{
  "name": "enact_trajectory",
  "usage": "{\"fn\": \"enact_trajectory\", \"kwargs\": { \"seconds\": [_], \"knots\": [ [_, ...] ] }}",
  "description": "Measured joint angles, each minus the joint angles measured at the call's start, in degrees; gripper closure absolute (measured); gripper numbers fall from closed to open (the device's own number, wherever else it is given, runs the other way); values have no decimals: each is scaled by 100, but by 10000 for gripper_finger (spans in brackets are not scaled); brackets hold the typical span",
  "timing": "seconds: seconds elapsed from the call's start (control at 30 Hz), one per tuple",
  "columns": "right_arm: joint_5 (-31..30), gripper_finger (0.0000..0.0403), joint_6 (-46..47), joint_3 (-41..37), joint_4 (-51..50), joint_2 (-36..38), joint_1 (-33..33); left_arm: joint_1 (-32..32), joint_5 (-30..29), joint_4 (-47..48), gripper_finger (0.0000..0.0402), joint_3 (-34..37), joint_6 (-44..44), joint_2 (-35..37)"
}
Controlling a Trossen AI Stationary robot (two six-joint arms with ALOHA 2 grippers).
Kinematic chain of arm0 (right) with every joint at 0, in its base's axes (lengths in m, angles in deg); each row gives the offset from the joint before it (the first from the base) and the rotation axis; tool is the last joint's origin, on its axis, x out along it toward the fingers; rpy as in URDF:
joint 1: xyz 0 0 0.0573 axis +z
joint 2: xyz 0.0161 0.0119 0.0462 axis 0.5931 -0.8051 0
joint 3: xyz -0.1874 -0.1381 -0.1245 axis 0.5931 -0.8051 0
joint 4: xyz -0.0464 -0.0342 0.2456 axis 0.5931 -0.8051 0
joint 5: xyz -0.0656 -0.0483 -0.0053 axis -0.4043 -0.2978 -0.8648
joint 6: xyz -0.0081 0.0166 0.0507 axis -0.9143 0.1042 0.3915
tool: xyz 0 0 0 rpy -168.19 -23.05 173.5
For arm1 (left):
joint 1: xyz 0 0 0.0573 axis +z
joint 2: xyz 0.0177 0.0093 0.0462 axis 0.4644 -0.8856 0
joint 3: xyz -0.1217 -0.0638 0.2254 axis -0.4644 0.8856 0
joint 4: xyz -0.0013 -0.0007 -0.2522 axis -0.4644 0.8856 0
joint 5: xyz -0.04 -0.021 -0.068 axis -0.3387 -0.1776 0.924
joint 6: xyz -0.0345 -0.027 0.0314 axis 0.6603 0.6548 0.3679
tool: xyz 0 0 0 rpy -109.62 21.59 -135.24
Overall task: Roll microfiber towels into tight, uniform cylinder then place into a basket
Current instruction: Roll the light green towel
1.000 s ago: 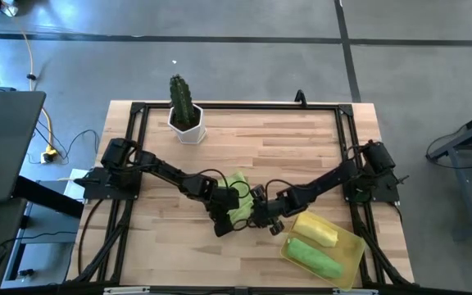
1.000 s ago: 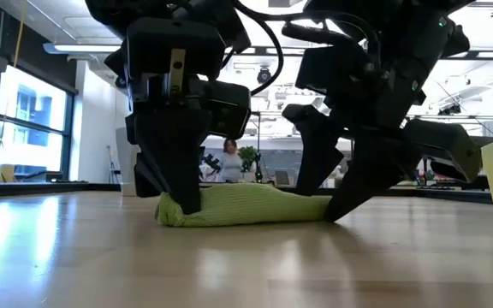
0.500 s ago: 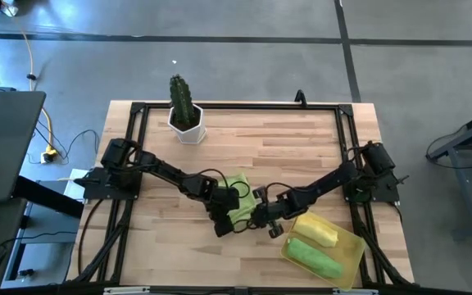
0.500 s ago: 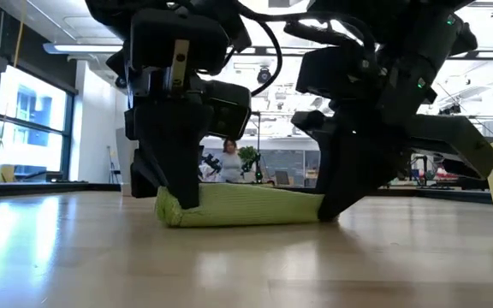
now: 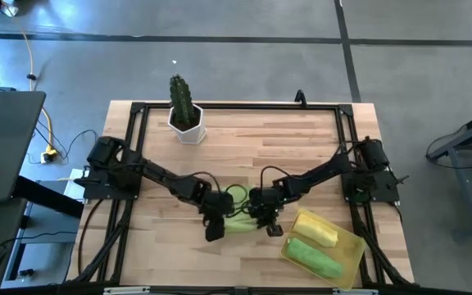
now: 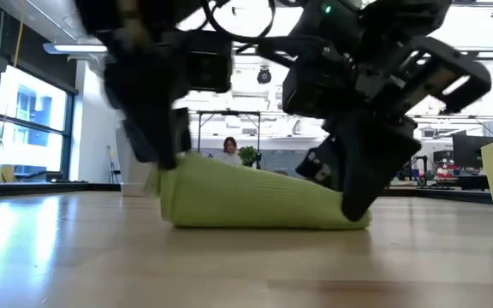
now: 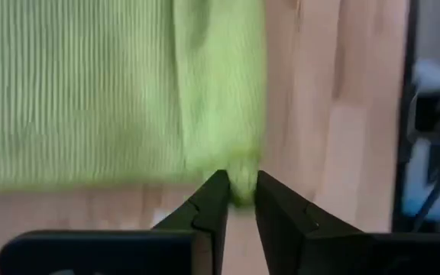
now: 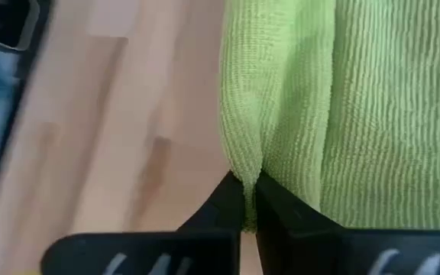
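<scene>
Wooden table (image 5: 301,139) under two dark arms meeting at its near middle, left arm reaching in from the left edge, right arm from the right. Yellow basket (image 5: 352,250) at the near right corner, just beside the right arm's working spot, already carrying a rolled yellow towel (image 5: 315,229) and a rolled green towel (image 5: 311,256) laid side by side. Third towel, the lime green towel (image 6: 255,198), on the bare wood between the two grippers, folded but not yet rolled, longer side running front to back on the table, one near corner per claw; apart from the basket but near it, on the basket's left. Left gripper (image 7: 236,200) at the towel's near left corner, fingers narrowly apart with a pinch of green edge between the tips. Right gripper (image 8: 250,200) at the towel's near right corner, fingers pressed together on a fold of the cloth's edge. By judgement: rolling step for the last towel still in hand, towel's near edge lifted at its left end in the low view; basket lying to the right of the towel, so right arm the nearer one for the carry.
</scene>
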Motion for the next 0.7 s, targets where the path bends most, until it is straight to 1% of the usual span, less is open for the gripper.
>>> {"fn": "enact_trajectory", "kwargs": {
  "seconds": [0.07, 0.13, 0.3, 0.33, 0.47, 0.53, 0.7],
  "knots": [
    [338, 401, 192, -8, 72, -11, -99, -134, -140, 162, 337, 2, -169, -2],
    [542, 402, 427, -12, 98, -12, -186, -257, -334, 345, 328, 2, -348, -2],
    [808, 402, 1062, -12, 115, -12, -345, -530, -1399, 623, 304, 5, -674, 85],
    [833, 402, 1181, -12, 121, -12, -364, -590, -1534, 619, 301, 7, -773, 160],
    [944, 402, 1557, -10, 90, -12, -447, -906, -1703, 434, 293, 0, -1079, 299],
    [1041, 402, 1680, -10, 79, -12, -488, -1081, -1906, 256, 293, -4, -1220, 332],
    [1100, 403, 2036, -9, 73, -12, -561, -1419, -2896, -43, 293, -7, -1578, 324]
  ]
}}
